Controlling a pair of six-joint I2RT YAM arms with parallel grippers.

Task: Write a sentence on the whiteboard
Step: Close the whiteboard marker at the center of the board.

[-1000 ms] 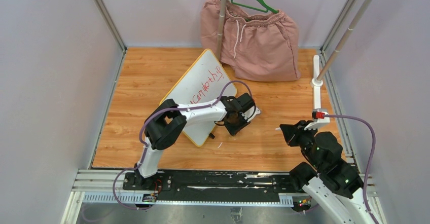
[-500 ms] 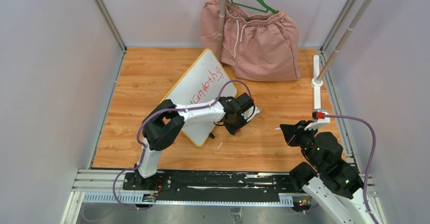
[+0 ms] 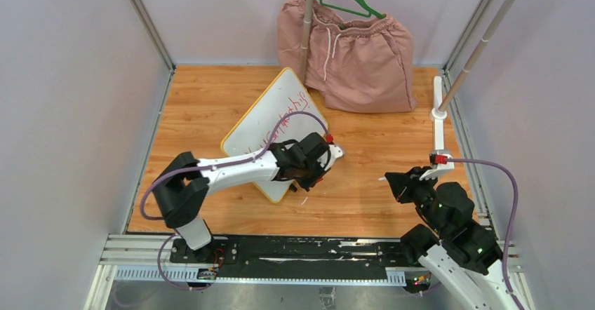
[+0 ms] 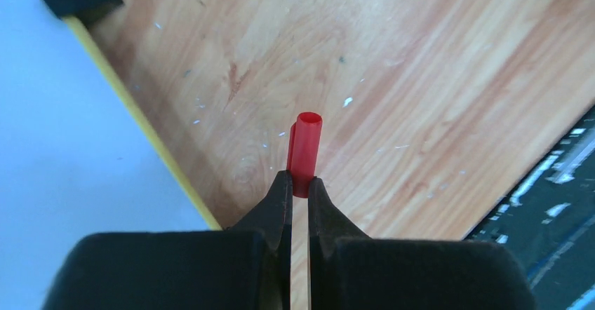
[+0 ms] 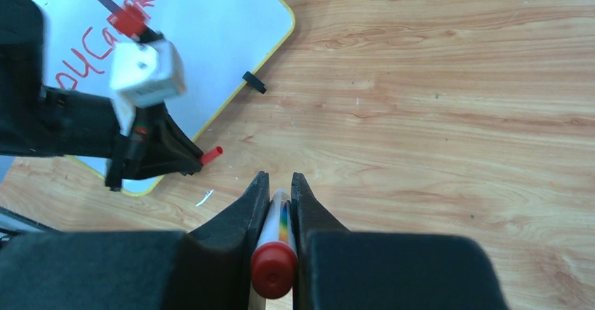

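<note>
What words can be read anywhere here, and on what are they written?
"ouCando": red lettering on the whiteboard, right wrist view; its start is hidden by the left arm, its end cut off.
Marker label: too blurred to read.
No other text.

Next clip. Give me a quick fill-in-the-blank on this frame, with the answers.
1. The left gripper is shut on a small ____ cap.
2. The right gripper grips the marker over the ____-grain tabletop.
3. The hanger on the pink shorts is ____.
4. The sentence on the whiteboard is written in ____ ink.

Answers: red; wood; green; red.
</note>
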